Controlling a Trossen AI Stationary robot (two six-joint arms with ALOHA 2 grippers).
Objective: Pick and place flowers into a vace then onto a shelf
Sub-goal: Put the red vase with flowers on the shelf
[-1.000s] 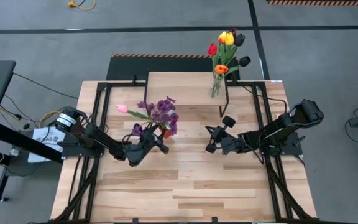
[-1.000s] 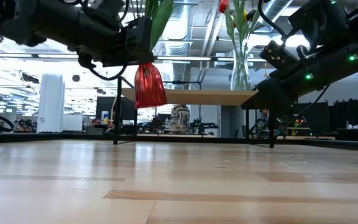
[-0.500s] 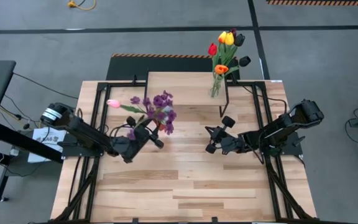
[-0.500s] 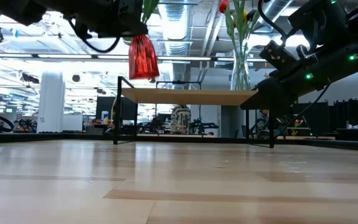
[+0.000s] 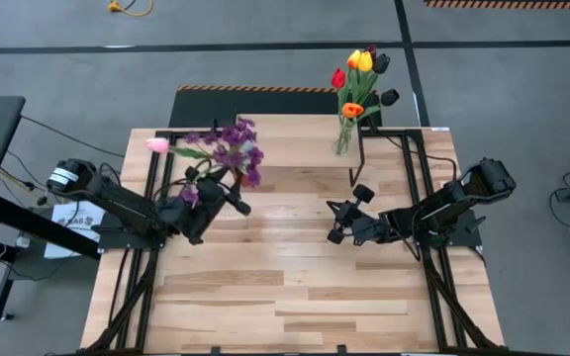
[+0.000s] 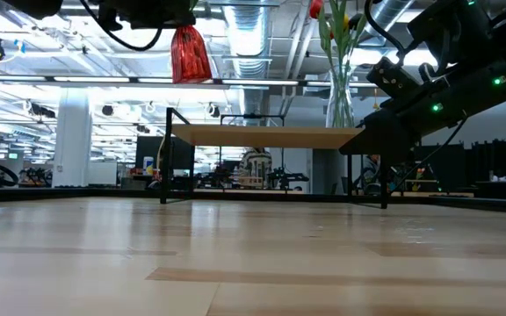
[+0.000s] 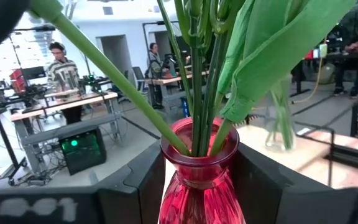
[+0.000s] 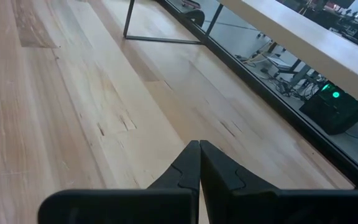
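A red glass vase (image 6: 189,54) holds purple sprigs (image 5: 234,154) and a pink tulip (image 5: 157,144) on green stems. My left gripper (image 5: 216,195) holds it, high above the table's left half, just in front of the shelf (image 5: 285,130). The shelf's light wood top (image 6: 271,135) stands on thin black legs at the far edge. A clear vase (image 6: 339,98) of red, yellow, orange and dark tulips (image 5: 361,71) stands on the shelf's right end. My right gripper (image 5: 334,223) is shut and hovers over the table's right half, touching nothing. My left gripper pinches the red vase just below its neck (image 7: 197,167), one dark finger (image 7: 138,186) on each side. The fingers come level from the table's left. The vase is upright and lifted clear of the table, with the stems rising out of its mouth.
The plank tabletop (image 5: 295,287) lies bare in front of both arms. Black frame rails (image 5: 419,188) run along the table's left and right sides. The shelf's black legs (image 6: 167,154) stand on the far part of the table. People and benches show in the room beyond.
My left gripper has risen and drawn back toward the table's left and far edge, still holding the red vase. The vase with its purple and pink flowers has gone up with it, upright, from about shelf-top height to well above it. My right arm kept still.
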